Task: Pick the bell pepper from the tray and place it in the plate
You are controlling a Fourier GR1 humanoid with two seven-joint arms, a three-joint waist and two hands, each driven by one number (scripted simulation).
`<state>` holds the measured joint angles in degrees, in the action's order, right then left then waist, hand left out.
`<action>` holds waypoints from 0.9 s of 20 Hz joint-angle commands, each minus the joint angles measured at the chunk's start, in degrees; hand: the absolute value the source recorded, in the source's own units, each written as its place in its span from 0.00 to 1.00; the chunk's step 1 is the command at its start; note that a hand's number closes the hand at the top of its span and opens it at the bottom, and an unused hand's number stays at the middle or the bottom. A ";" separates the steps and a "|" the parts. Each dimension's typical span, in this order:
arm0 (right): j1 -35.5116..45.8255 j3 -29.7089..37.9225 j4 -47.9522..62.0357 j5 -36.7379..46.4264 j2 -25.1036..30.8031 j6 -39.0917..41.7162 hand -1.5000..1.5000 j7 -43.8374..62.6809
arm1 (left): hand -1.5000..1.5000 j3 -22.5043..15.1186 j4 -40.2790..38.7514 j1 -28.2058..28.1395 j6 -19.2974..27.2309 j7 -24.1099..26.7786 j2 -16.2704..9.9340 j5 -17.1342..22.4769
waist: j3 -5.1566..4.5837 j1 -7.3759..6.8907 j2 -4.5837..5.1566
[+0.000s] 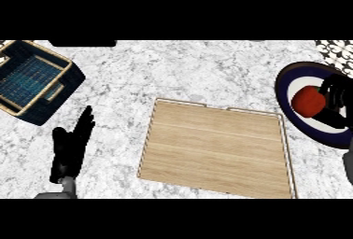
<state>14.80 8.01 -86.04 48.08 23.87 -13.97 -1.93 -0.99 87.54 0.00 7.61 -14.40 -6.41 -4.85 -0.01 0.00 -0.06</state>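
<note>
We see the right hand (336, 100) curled around the red bell pepper (309, 101) over the plate (289, 88) at 3 o'clock of the wooden tray (217, 149), while the left hand (71, 147) rests open at 9 o'clock on the desk (207, 70).

Count: one wooden tray (217, 149), one plate (293, 84), one red bell pepper (308, 101), one basket (31, 79), two hands: left (69, 149), right (336, 100).

Plate (293, 84) cut off at the right edge — bell pepper (308, 101) partly behind curled fingers (335, 95) (right hand's)
</note>
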 commanded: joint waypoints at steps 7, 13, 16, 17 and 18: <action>13.67 8.30 27.27 -2.79 6.11 -1.84 1.00 -9.12 | 0.50 -0.36 -3.16 2.69 1.22 1.26 1.50 -2.27 | 0.03 -0.61 0.23; 18.45 6.78 41.55 0.86 9.28 1.51 1.00 -9.70 | 0.50 1.63 -3.33 4.33 -0.80 -0.04 -0.25 -0.34 | 0.05 -1.17 0.40; 19.23 8.53 51.49 -1.14 10.95 1.76 1.00 -18.27 | 0.50 -0.23 -3.26 1.06 0.12 2.89 1.67 -1.48 | 0.12 -1.73 0.63; 20.61 8.47 52.75 -1.38 11.90 5.13 1.00 -17.06 | 0.50 1.39 -1.90 2.56 -1.71 1.30 -0.40 0.12 | 0.11 -1.70 0.57; 19.58 8.25 54.56 -1.55 13.02 8.12 1.00 -18.29 | 0.50 -0.03 -5.19 4.71 0.40 1.80 2.22 -1.39 | 0.14 -1.60 0.87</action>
<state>32.96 16.17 -39.86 46.82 34.63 -10.51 -16.78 -0.55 83.95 2.53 7.27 -12.36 -5.33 -5.71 0.07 -1.38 0.49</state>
